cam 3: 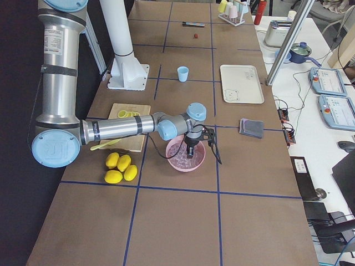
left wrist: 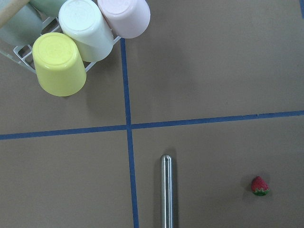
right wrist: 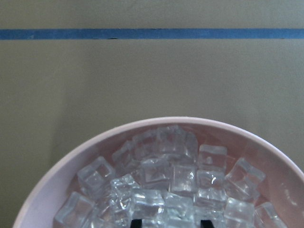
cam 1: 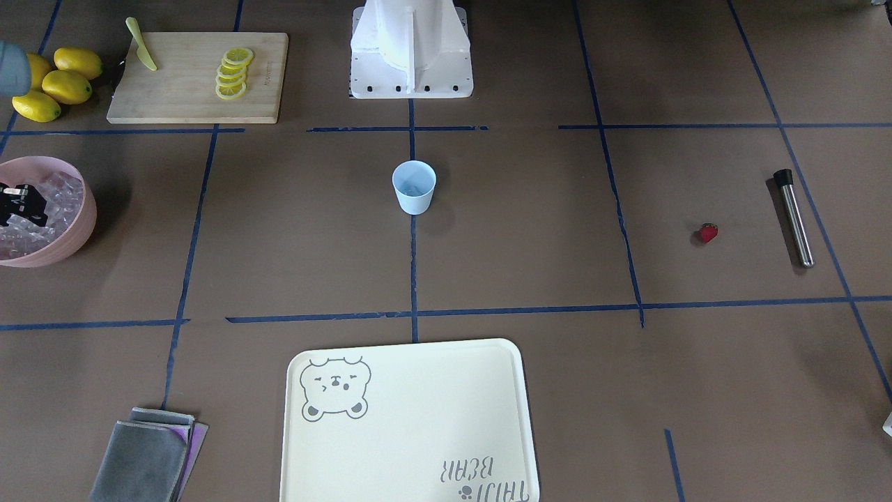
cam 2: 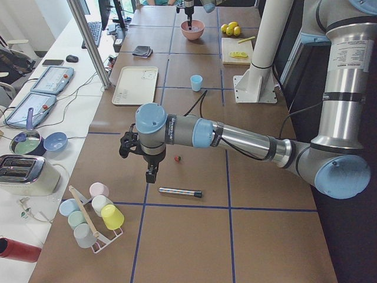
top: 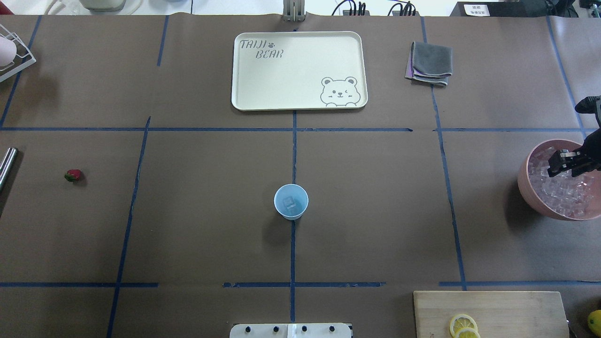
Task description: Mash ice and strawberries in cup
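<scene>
Right arm first. Its elbow sits low, the forearm runs almost level, and the wrist bends over so the right end effector [top: 570, 162] points straight down into the pink bowl [top: 523, 180], well off to the robot's-right side of the cup [top: 291, 202]. From the wrist camera, the two fingertips [right wrist: 136, 222] stand apart at a middling gap, right down among the ice [right wrist: 175, 175]. Cubes lie between the fingertips, but nothing is clamped that I can make out.

The cup itself stands upright on the brown surface [top: 211, 234], directly in front of the robot's base. One clear piece of ice is already lying at its bottom.

Over to the other side. The left arm stretches long and low, forearm close to level, and its wrist is turned so the left end effector [cam 2: 152, 174] hangs pointing down above the surface. It is far from the cup, on the robot's left, and its fingers are wide open.

The strawberry [top: 73, 175] lies alone on the surface, well apart from the cup on that same side. A metal rod [left wrist: 166, 190] lies flat beyond it, farther again from the cup. The left end effector hovers near both and touches neither.
</scene>
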